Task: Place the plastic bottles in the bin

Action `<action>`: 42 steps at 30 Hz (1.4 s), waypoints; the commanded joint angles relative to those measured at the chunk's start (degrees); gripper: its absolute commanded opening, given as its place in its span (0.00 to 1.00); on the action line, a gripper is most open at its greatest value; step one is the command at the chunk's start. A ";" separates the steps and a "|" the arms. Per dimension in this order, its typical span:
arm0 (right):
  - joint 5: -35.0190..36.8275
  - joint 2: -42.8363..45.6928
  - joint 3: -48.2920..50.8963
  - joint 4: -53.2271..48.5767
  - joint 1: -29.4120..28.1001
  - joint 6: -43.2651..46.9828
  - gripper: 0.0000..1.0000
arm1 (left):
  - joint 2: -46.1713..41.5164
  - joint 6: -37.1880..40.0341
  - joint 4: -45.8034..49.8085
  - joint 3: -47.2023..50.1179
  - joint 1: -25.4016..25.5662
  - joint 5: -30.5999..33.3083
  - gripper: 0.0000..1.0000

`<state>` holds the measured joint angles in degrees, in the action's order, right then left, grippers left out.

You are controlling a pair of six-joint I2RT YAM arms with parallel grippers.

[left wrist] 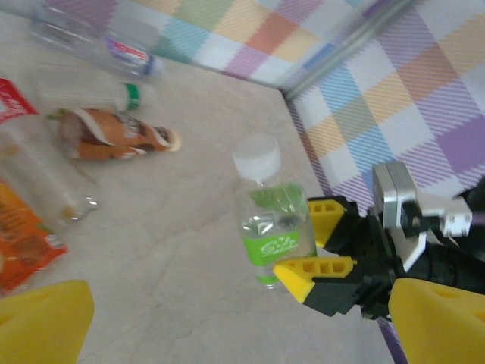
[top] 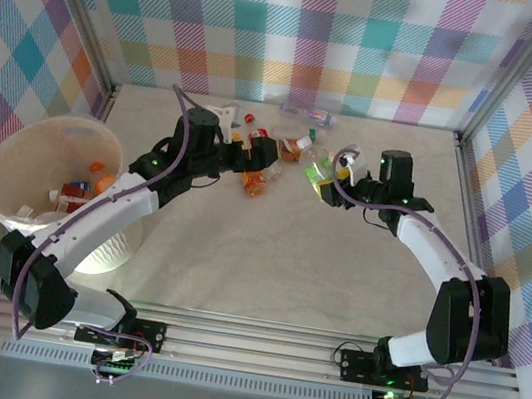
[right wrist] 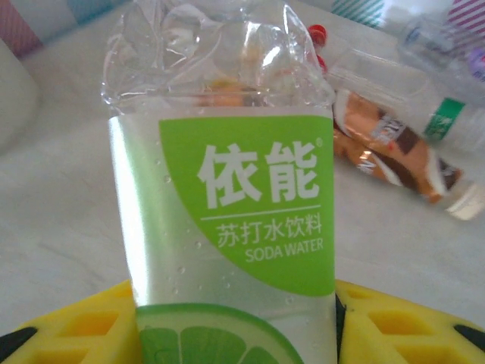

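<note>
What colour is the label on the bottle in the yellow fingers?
Bright green label with white writing, clearest from the right wrist.

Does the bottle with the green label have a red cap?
No, the green-label bottle has a white cap, plain to see from the left wrist camera.

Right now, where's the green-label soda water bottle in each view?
Top external: green-label soda water bottle right of centre, between the right gripper's jaws.
Left wrist: bottle centre-right, white cap up.
Right wrist: bottle centre foreground, label facing the camera.
Shared landmark: brown-label bottle lying nearby.
</note>
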<state>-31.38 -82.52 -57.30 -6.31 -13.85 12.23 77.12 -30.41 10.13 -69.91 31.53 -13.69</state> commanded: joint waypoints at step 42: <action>-27.68 5.27 8.23 34.35 -5.02 -56.94 0.42 | 12.88 -13.76 -32.93 2.61 3.06 -27.35 0.58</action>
<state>-56.51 -76.40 -47.16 25.21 -18.24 -43.53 89.36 -44.27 -19.53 -67.29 33.91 -37.74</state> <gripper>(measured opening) 0.509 0.604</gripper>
